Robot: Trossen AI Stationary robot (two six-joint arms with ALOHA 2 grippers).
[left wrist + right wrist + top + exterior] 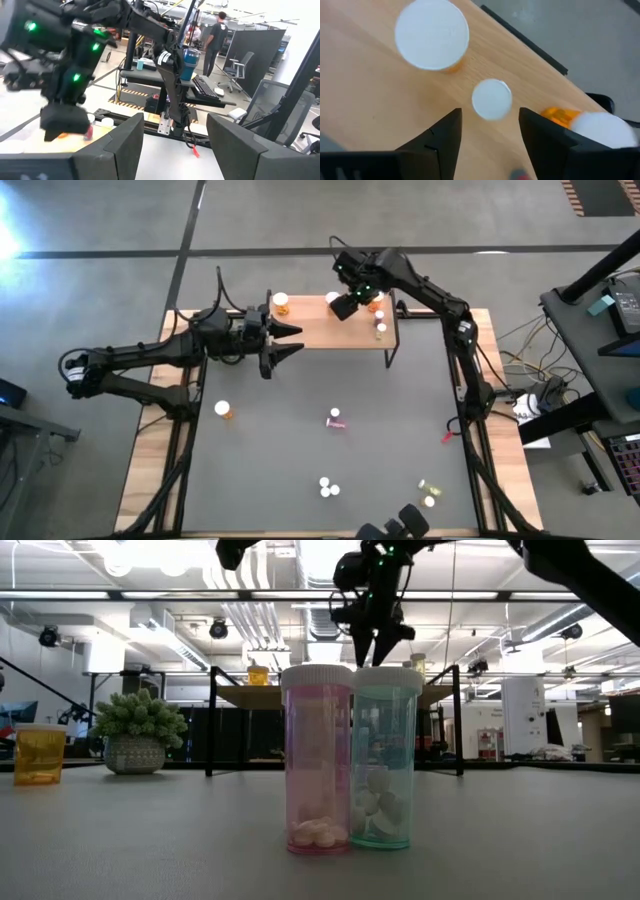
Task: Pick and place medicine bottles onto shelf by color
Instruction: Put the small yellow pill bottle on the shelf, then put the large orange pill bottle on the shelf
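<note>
Grey mat (330, 450) under wooden shelf (320, 328); open workshop behind.

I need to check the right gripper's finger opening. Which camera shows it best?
The right wrist view: the right gripper hangs open over the shelf. The high and low views show it small; the left wrist view shows its body only.

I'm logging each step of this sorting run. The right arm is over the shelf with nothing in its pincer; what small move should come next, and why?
Probably move the right pincer away from the shelf, out over the mat. Its fingers stand open and hold nothing, a small white-capped bottle stands free on the wood just ahead of them, and loose bottles such as the pink one wait on the mat.
</note>
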